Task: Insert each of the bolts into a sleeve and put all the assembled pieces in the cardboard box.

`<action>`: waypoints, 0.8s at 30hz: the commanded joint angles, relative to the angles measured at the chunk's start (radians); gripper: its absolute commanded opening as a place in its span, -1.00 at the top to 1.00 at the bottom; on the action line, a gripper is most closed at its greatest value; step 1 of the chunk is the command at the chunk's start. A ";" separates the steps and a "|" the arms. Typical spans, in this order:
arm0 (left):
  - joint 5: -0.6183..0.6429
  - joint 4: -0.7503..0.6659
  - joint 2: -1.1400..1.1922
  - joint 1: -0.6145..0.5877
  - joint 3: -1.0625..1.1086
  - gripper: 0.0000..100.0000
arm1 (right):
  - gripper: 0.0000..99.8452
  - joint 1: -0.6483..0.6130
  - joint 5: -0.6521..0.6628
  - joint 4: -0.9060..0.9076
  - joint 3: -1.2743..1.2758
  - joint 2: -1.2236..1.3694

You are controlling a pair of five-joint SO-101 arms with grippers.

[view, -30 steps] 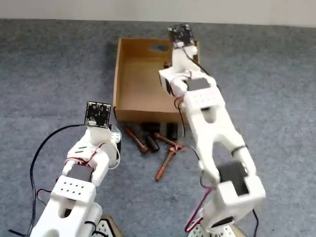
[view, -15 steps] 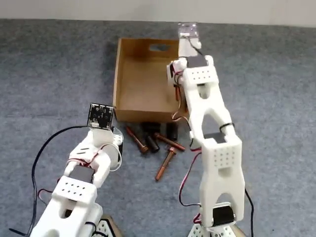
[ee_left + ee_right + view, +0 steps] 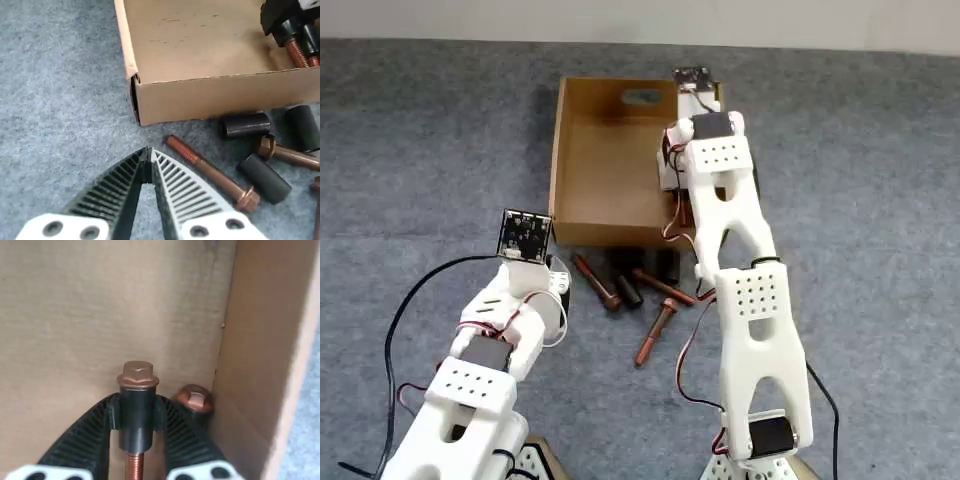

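Observation:
My right gripper (image 3: 136, 407) is shut on a black sleeve (image 3: 135, 427) with a copper bolt (image 3: 138, 375) through it, held low inside the cardboard box (image 3: 605, 165) by its right wall. Another assembled piece (image 3: 194, 399) lies in the box corner just beside it. My left gripper (image 3: 149, 154) is shut and holds nothing, hovering over the carpet in front of the box's near left corner (image 3: 137, 100). A loose bolt (image 3: 210, 172) lies just right of its tips. More bolts (image 3: 663, 285) (image 3: 655, 333) and black sleeves (image 3: 628, 290) (image 3: 667, 265) lie along the box's near wall.
Grey carpet (image 3: 440, 150) covers the table around the box. The right arm (image 3: 725, 190) stretches past the right of the loose parts and over the box's near right corner. The box has a handle slot (image 3: 642, 97) in its far wall.
The right arm has moved down, carrying the assembled piece deeper into the box. The left arm has barely moved.

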 commanded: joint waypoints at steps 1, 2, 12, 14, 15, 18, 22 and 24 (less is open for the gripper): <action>-0.003 -0.021 -0.019 0.015 -0.004 0.98 | 0.99 0.010 0.005 0.016 -0.071 0.012; -0.003 -0.021 -0.019 0.015 -0.004 0.98 | 0.99 0.010 0.005 0.024 -0.076 0.021; -0.003 -0.021 -0.019 0.015 -0.005 0.98 | 0.99 0.010 -0.002 0.151 -0.183 0.038; -0.003 -0.021 -0.019 0.015 -0.005 0.98 | 0.99 0.010 -0.046 0.173 -0.189 0.038; -0.003 -0.021 -0.019 0.015 -0.005 0.98 | 0.99 0.012 -0.071 0.177 -0.189 0.039; -0.003 -0.021 -0.019 0.013 -0.005 0.98 | 0.98 0.010 -0.097 0.182 -0.188 0.039; -0.003 -0.021 -0.019 0.008 -0.004 0.98 | 0.98 -0.001 -0.100 0.182 -0.186 0.041; -0.003 -0.021 -0.019 0.007 -0.004 0.98 | 0.98 -0.007 -0.097 0.182 -0.186 0.041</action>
